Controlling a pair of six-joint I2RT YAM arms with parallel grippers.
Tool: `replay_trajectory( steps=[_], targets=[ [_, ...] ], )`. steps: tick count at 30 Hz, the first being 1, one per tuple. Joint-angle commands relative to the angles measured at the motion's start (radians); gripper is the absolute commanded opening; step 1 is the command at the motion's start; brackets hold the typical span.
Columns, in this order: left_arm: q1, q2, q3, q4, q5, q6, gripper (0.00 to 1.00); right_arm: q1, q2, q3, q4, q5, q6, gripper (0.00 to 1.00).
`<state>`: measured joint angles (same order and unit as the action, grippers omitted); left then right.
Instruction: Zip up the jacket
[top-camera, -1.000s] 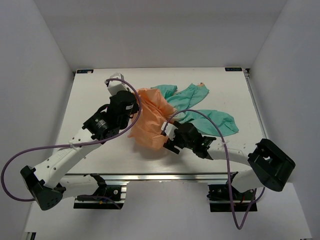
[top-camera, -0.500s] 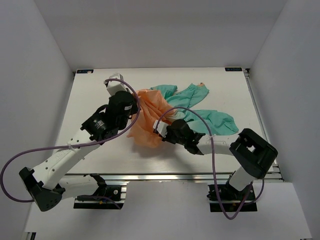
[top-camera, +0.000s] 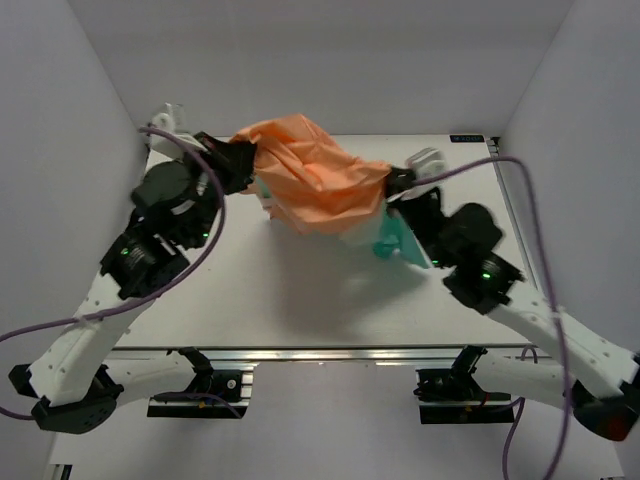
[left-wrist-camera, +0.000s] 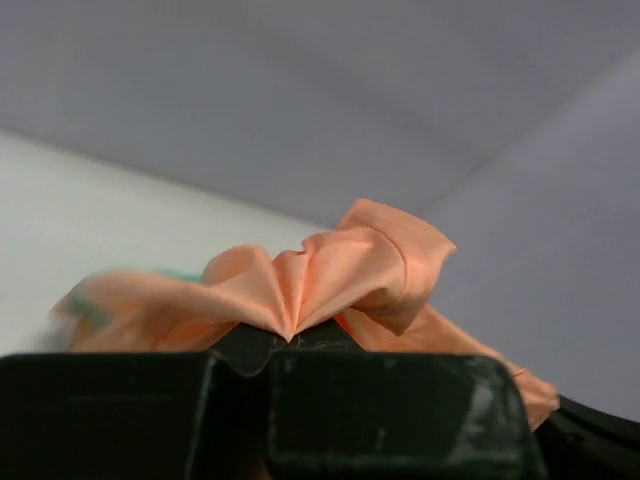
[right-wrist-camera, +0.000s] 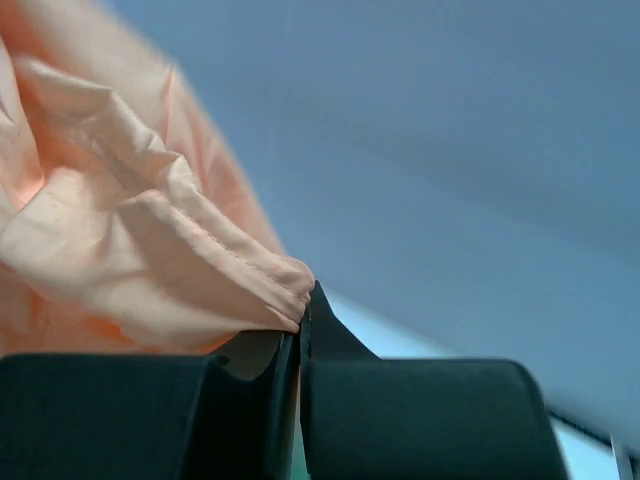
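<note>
The jacket (top-camera: 320, 185) hangs in the air over the far half of the table (top-camera: 300, 300), strung between the two arms like a sagging banner. The left gripper (top-camera: 245, 165) pinches one bunched end of it near the far left corner, and the right gripper (top-camera: 398, 182) pinches the other end towards the far right. Most of what shows from above is the peach-orange cloth, crumpled and twisted along the span. A smaller teal part droops below it just beside the right gripper (it hangs low, though whether its tip touches the table cannot be told). The cloth throws a soft shadow on the white tabletop beneath. In the left wrist view, the black fingers (left-wrist-camera: 150, 410) are pressed together on a pleated fold of orange cloth that fans up above them. In the right wrist view, the fingers (right-wrist-camera: 420, 410) are likewise closed on a stitched, doubled edge of pale peach cloth, with the rest of it billowing off to the left. Which part of the jacket each gripper has hold of cannot be made out. A purple cable (top-camera: 205, 235) loops along each arm.
</note>
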<state>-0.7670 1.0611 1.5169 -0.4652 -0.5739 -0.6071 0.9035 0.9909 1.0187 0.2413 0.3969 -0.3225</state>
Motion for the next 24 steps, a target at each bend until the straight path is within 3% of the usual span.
replay_trajectory(
  steps=[1,4,7,11,14,21,22,24],
  targets=[
    [0.003,-0.047,0.149,0.137,0.21,0.079,0.0,0.003,-0.106,0.162,-0.066,-0.074,0.059,0.0],
    [0.003,-0.001,0.32,0.132,0.398,0.075,0.0,0.003,-0.095,0.357,-0.195,-0.143,0.077,0.0],
    [0.003,0.02,0.365,0.247,0.541,0.05,0.0,0.003,-0.057,0.53,-0.29,-0.205,0.095,0.0],
    [0.002,0.123,0.569,0.168,0.545,0.049,0.0,0.003,-0.023,0.661,-0.342,-0.24,0.1,0.0],
    [0.002,0.177,0.618,0.18,0.526,0.059,0.0,0.002,-0.008,0.672,-0.336,-0.159,0.102,0.0],
    [0.003,0.333,0.528,0.174,0.085,0.148,0.0,-0.027,0.173,0.618,-0.274,0.239,0.082,0.0],
    [0.003,0.379,0.505,0.175,-0.064,0.15,0.0,-0.117,0.242,0.624,-0.293,0.221,0.117,0.0],
    [0.037,0.422,0.43,0.174,-0.145,0.124,0.0,-0.271,0.329,0.716,-0.475,0.057,0.335,0.0]
  ],
)
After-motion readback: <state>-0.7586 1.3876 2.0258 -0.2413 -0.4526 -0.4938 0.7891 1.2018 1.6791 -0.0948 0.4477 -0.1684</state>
